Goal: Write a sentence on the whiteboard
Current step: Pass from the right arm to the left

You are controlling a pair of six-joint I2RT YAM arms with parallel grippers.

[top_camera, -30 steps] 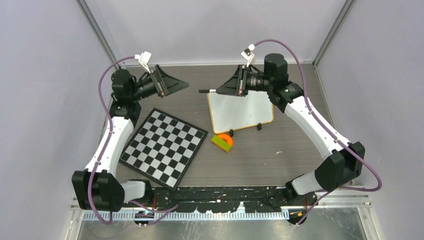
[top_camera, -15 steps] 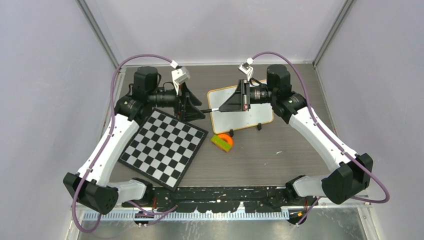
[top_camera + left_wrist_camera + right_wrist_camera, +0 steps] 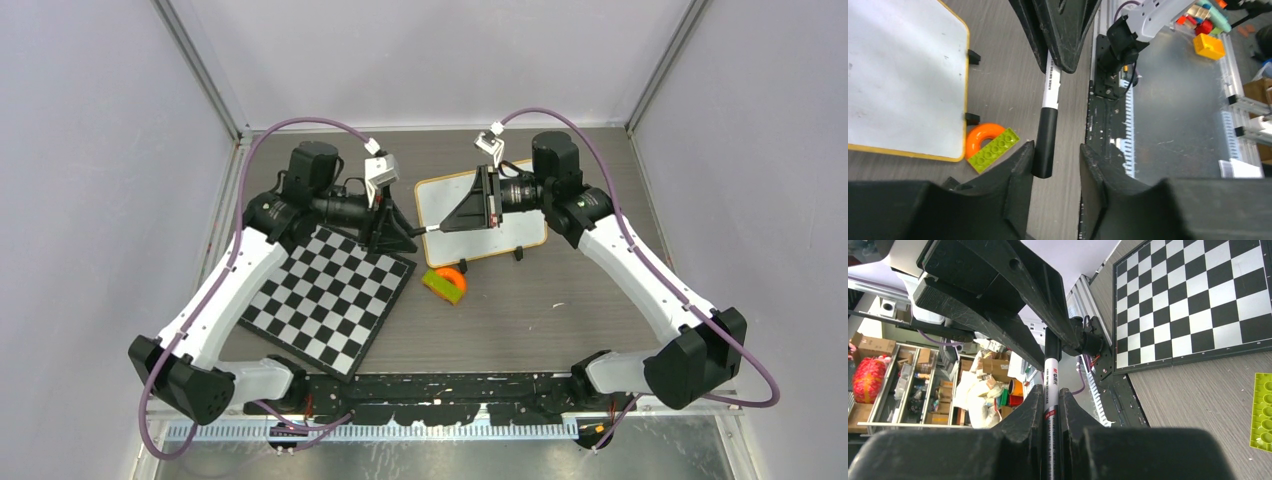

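Now, right gripper (image 3: 437, 228): black two-finger claw clamped tight on the white barrel of a marker pen (image 3: 1051, 95), held level above the table with its black cap towards the other arm.
Left gripper (image 3: 1056, 148): black fingers parted around the cap; one finger (image 3: 1020, 160) touches it and a gap shows at the other, so no grip.
Whiteboard (image 3: 505, 228): small glossy white board with a thin light-wood frame, lying on the dark wood-grain table (image 3: 560, 320), partly beneath the right gripper.
Chequered board (image 3: 325, 295): black-and-white, left of the whiteboard, under the left arm.
Orange ring (image 3: 455, 272) and green studded brick (image 3: 438, 287): touching, just beside the whiteboard's near edge.
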